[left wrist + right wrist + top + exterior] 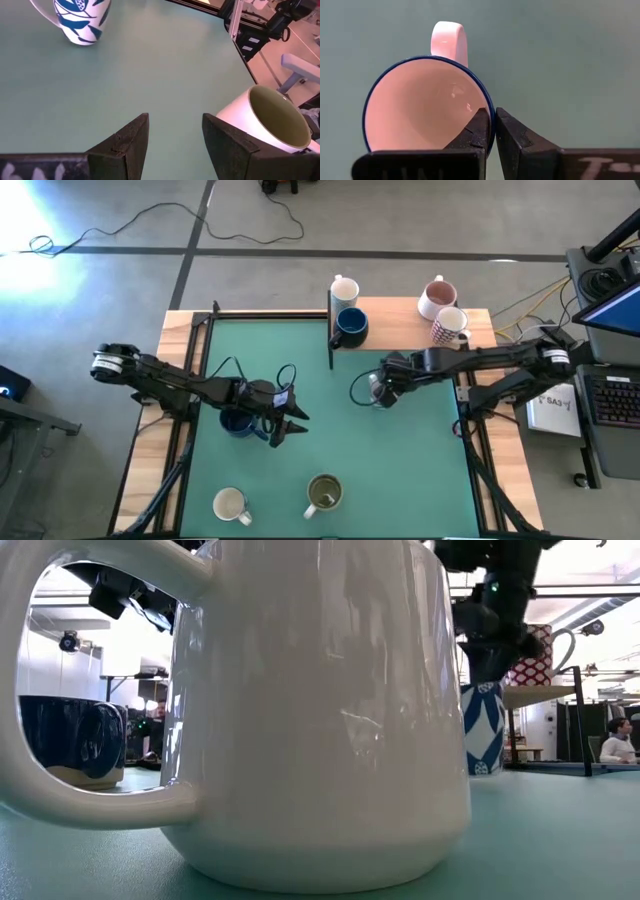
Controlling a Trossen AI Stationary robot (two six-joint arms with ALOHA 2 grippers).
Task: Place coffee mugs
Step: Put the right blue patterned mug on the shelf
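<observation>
The right end effector point(378, 392), just right of centre in the overhead picture, is pressed together on the rim of a blue-patterned mug point(427, 105), one finger inside and one outside; that mug has a blue lip and stands on the green tabletop point(400, 470). The left end effector point(287, 423), left of centre, is partly open and holds nothing, with a navy mug point(237, 421) under its arm. Near the bottom edge stand a white mug point(230, 504) and an olive mug point(324, 492). At upper centre a cream mug point(344, 289) and a second navy mug point(351, 326) sit by a dark upright divider point(331, 330); at upper right are a pink-lined mug point(437, 296) and a red-patterned mug point(450, 326). Letters on a white box point(553, 408) at the right edge are too small to read.
</observation>
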